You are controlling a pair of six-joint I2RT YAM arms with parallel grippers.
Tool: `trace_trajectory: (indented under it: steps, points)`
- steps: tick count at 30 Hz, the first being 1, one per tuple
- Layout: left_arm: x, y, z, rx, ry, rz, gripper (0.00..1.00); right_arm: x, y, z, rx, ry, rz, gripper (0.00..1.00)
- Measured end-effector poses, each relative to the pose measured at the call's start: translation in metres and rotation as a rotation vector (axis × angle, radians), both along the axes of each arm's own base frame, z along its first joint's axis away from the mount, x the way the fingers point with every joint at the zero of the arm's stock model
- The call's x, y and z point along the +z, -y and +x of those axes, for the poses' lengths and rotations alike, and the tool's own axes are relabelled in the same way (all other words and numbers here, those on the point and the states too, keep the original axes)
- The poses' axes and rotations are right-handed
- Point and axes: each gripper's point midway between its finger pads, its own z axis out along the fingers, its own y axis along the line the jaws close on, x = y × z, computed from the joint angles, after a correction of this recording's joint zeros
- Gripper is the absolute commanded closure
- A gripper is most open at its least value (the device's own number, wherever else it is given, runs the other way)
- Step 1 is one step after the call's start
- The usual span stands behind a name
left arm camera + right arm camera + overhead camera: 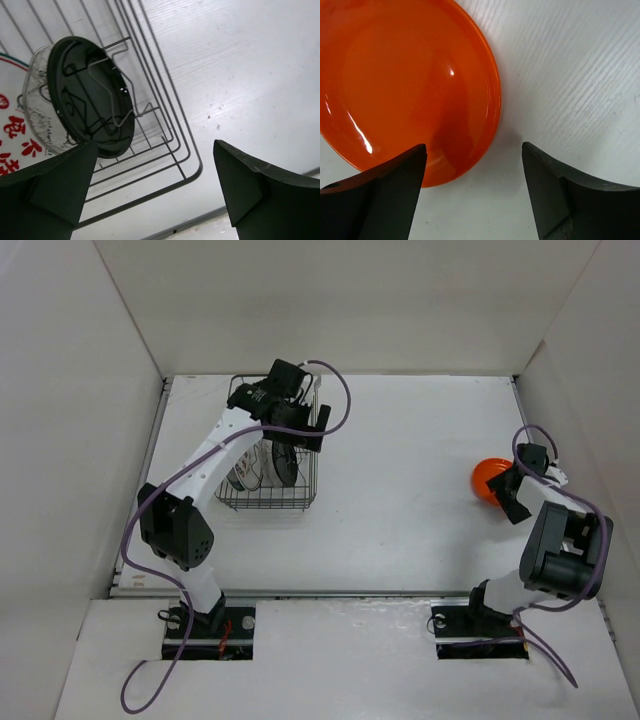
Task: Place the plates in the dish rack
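The dish rack (262, 506) is a dark wire basket at the back left of the table. A glossy black plate (92, 97) stands on edge between its prongs, with a clear plate (35, 112) right behind it and a white plate with red marks (12, 127) further back. My left gripper (291, 446) hangs over the rack's right side, open and empty (155, 143), just clear of the black plate. An orange plate (405, 85) lies flat at the table's right (488, 478). My right gripper (474, 145) is open, its jaws straddling the plate's near rim (511, 498).
The rack's wire corner (192, 172) lies under the left fingers, with a table seam (200, 220) just beyond. White walls enclose the table on the left, back and right. The left arm's purple cable (335, 390) loops over the rack.
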Motion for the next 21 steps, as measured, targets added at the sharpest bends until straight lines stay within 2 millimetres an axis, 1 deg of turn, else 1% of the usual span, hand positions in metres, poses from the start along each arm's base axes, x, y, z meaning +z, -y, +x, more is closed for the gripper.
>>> trace_trajectory:
  steps: [2, 3, 5, 6, 8, 10, 15, 16, 17, 18, 19, 20, 21]
  points:
    - [0.003, 0.006, -0.003, -0.032, 0.001, -0.011, 0.00, 0.001, 0.005, 0.003, -0.006, 0.000, -0.001, 0.20]
    - [0.005, 0.008, -0.003, -0.043, 0.002, -0.017, 0.00, 0.003, 0.008, 0.007, -0.010, 0.007, -0.005, 0.23]
    - [0.008, 0.010, -0.004, -0.058, 0.007, -0.028, 0.00, 0.008, 0.013, 0.014, -0.012, 0.021, -0.013, 0.25]
    - [0.010, 0.012, -0.004, -0.063, 0.009, -0.033, 0.00, 0.010, 0.015, 0.017, -0.012, 0.025, -0.016, 0.28]
    - [0.013, 0.013, -0.004, -0.073, 0.013, -0.042, 0.00, 0.012, 0.017, 0.023, -0.006, 0.028, -0.020, 0.32]
    - [0.017, 0.015, -0.004, -0.086, 0.018, -0.052, 0.00, 0.009, 0.018, 0.026, -0.004, 0.016, -0.017, 0.37]
    - [0.034, 0.018, -0.004, -0.110, 0.041, -0.068, 0.00, -0.004, 0.017, 0.021, 0.002, -0.040, 0.000, 0.36]
    - [0.038, 0.019, -0.004, -0.116, 0.047, -0.074, 0.00, -0.005, 0.016, 0.020, 0.005, -0.049, 0.002, 0.38]
    - [0.041, 0.020, -0.003, -0.121, 0.053, -0.081, 0.00, -0.006, 0.016, 0.018, 0.010, -0.056, 0.002, 0.52]
    - [0.044, 0.021, -0.003, -0.124, 0.058, -0.084, 0.00, -0.006, 0.016, 0.017, 0.016, -0.064, 0.001, 0.60]
    - [0.046, 0.021, -0.003, -0.127, 0.061, -0.088, 0.00, -0.006, 0.016, 0.017, 0.022, -0.070, -0.001, 0.64]
    - [0.048, 0.022, -0.003, -0.130, 0.064, -0.091, 0.00, -0.005, 0.016, 0.017, 0.027, -0.072, -0.001, 0.82]
    - [0.050, 0.023, -0.003, -0.133, 0.065, -0.095, 0.00, -0.004, 0.017, 0.018, 0.029, -0.069, -0.004, 0.87]
